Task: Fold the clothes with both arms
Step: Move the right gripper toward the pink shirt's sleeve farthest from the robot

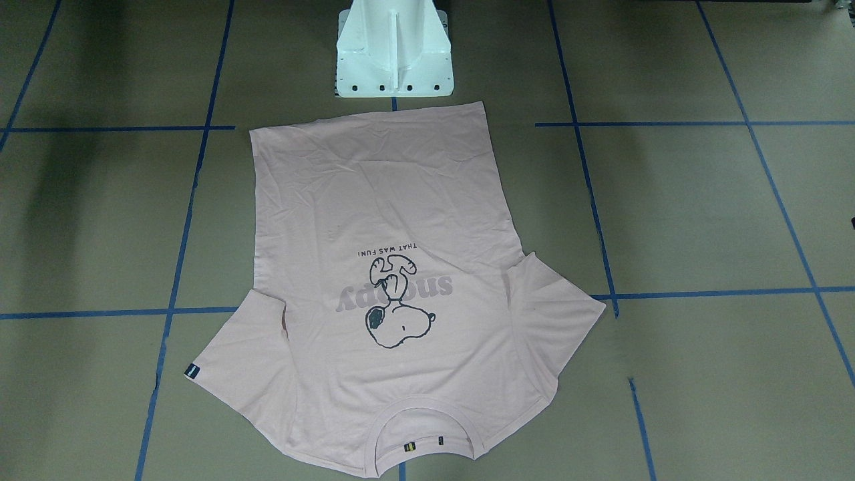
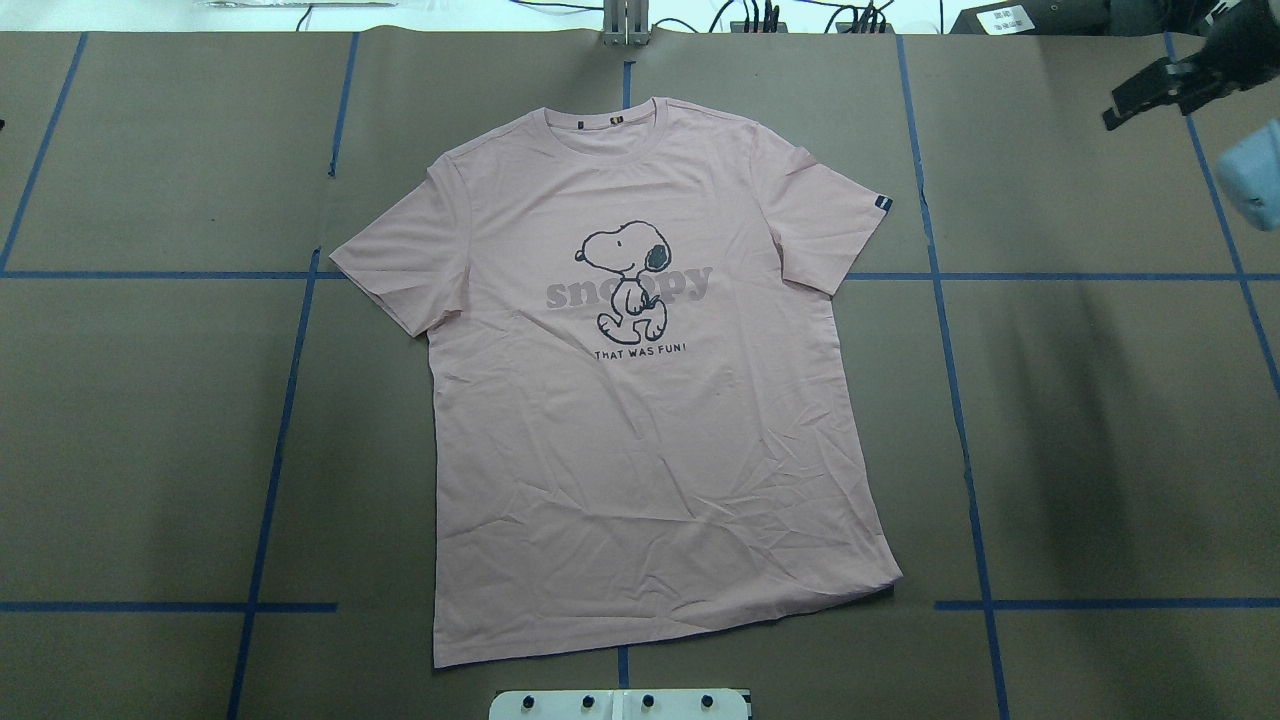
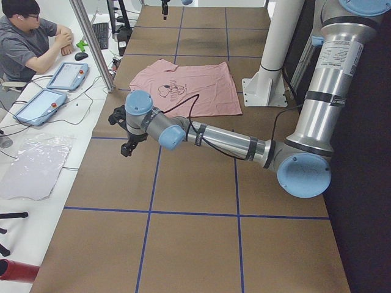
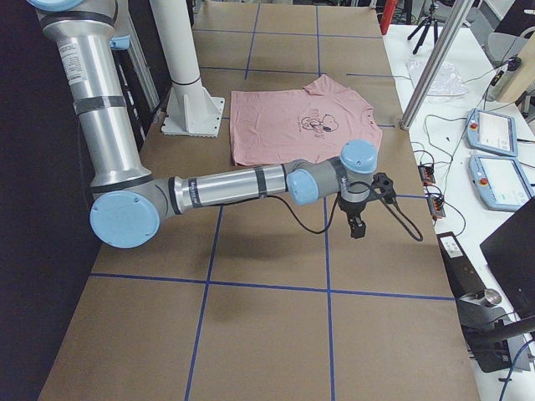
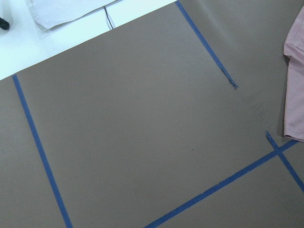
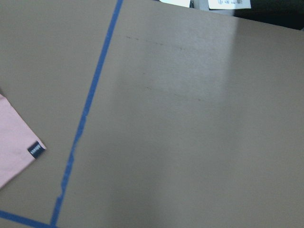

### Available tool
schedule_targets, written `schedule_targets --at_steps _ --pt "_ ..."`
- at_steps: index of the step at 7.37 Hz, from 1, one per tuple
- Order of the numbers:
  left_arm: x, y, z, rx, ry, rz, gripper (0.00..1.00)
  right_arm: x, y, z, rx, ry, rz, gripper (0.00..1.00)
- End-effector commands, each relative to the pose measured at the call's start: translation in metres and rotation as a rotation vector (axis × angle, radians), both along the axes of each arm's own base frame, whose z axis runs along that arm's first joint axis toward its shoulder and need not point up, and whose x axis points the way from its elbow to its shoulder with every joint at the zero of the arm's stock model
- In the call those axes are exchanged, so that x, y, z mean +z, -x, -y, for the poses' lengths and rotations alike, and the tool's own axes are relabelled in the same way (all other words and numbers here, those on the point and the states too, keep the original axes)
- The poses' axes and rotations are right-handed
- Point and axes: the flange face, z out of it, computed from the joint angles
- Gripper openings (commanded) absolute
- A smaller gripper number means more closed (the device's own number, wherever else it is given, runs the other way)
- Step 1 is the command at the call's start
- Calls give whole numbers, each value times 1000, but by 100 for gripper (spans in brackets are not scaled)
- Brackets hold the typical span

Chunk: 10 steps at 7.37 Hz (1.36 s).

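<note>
Front view: the T-shirt (image 1: pixel 401 200) lies flat and print-up on the table (image 1: pixel 701 214). Its hem is toward the white pedestal (image 1: pixel 394 47), its collar points away from me, and both sleeves are spread.

Overhead: the T-shirt sits mid-table among blue tape lines (image 2: pixel 960 400). My right hand (image 2: pixel 1120 108) hangs near the far right corner, well apart from the cloth, and I cannot tell how wide its fingers stand.

Left side view: my left hand (image 3: pixel 124 149) hovers over bare table, well clear of the T-shirt. I cannot tell its opening there.

Right side view: my right hand (image 4: pixel 357 230) points down, apart from the T-shirt.

Left wrist: a pink edge shows at the right border.

Right wrist: a sleeve with a black tag (image 6: pixel 35 149) shows lower left.
</note>
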Motion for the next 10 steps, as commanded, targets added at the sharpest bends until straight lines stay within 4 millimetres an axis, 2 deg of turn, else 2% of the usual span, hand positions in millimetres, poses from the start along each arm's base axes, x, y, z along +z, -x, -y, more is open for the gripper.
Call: schedule_targets --at_steps 1,2,3,4,7,10 --pt "-5 -30 32 -44 41 27 100 -20 120 3 28 1 87 100" --pt "-13 -53 33 -72 62 21 100 -14 164 -3 93 -41 76 100" --pt "-15 -60 33 -103 90 -9 100 -11 192 -12 107 -32 60 100" --pt "-23 -62 31 -123 85 -34 100 -7 194 -12 106 -30 55 100" --pt "-24 -67 33 -165 99 -28 100 -17 236 -2 93 -16 38 100" --pt "-24 -67 33 -168 104 -31 100 -2 240 -2 106 -13 1 98"
